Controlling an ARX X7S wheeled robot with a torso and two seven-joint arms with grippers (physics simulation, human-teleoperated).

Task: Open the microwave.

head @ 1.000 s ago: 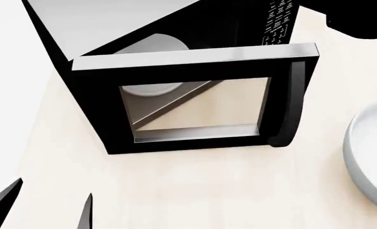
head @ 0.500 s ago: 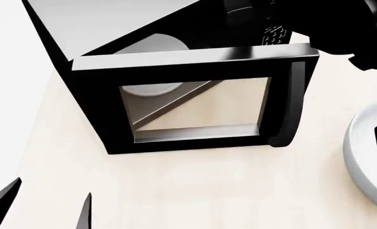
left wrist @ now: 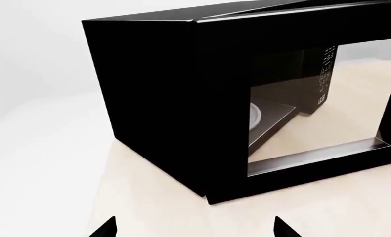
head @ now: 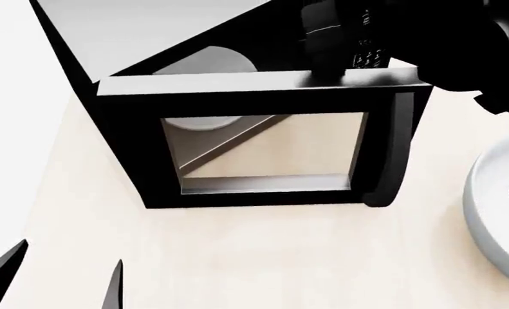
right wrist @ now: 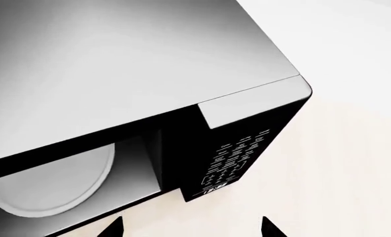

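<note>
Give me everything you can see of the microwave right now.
The microwave is a black box with a grey top, standing on the pale counter. Its windowed door is swung wide open, showing the white turntable plate. The white-lettered keypad sits beside the cavity. The right arm hangs over the door's top edge; contact unclear.

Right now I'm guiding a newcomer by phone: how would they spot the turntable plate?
Find the big black microwave on the pale table. Its windowed door hangs open; inside lies the plate, the only white round disc within the dark box.
</note>
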